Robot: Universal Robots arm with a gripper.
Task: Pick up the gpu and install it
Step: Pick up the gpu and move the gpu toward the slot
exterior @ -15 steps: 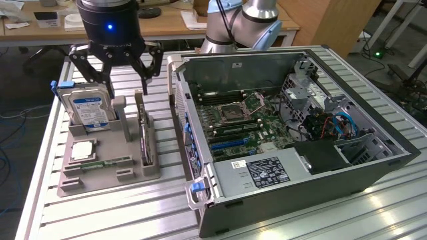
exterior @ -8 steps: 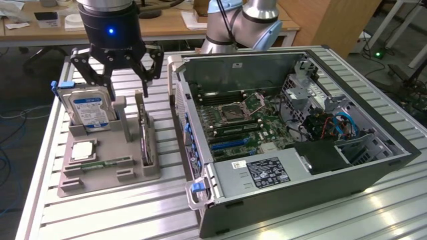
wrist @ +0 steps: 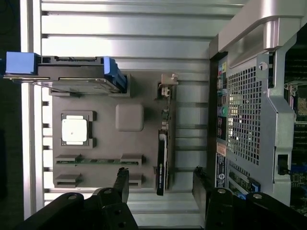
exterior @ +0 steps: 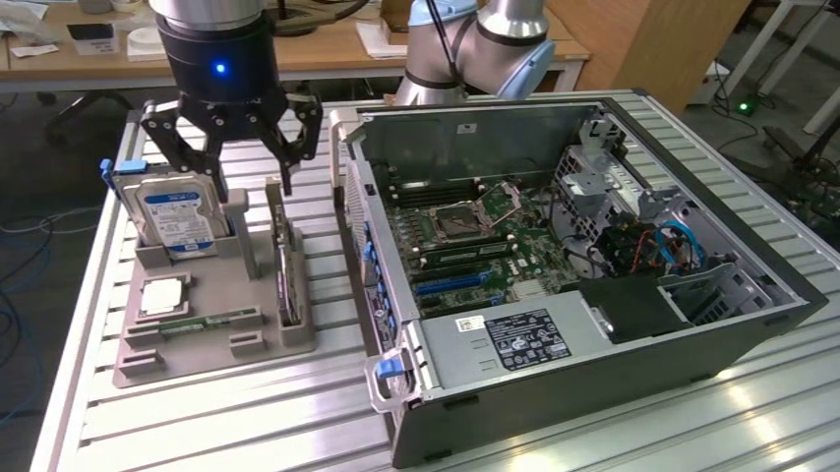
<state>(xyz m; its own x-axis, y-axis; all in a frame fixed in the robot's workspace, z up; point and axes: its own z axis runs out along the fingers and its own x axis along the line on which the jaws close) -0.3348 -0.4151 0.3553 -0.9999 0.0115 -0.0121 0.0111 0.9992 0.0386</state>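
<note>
Exterior view
- Surface: silver ribbed-metal desk [exterior: 197, 423]. Pale wooden furniture stands behind it, with loose cables [exterior: 27, 221] on the floor.
- Tray: grey moulded plastic tray [exterior: 197, 354] on the exterior view's left of the desk. It holds a boxy silver hard drive [exterior: 177, 216] with a blue-white label, upright in a slot, a square silver processor chip [exterior: 164, 295] lying flat, and a narrow green memory stick [exterior: 210, 322].
- Gpu: thin green-and-black gpu [exterior: 286, 270], on edge in the tray slot nearest the case, untouched.
- Case: black open-sided computer case [exterior: 735, 324] just beside the tray, with a green motherboard [exterior: 486, 246] inside.
- Hand: black two-fingered hand [exterior: 250, 192] above the tray, spread wide and empty.

Wrist view
- Hand: black fingers [wrist: 122, 177] wide apart on either side of the gpu [wrist: 163, 143], gripping nothing.
- Gpu: edge-on in its slot, between the tray's raised square block and the case's perforated rear panel.
- Hard drive: blue rails at both ends.
</note>
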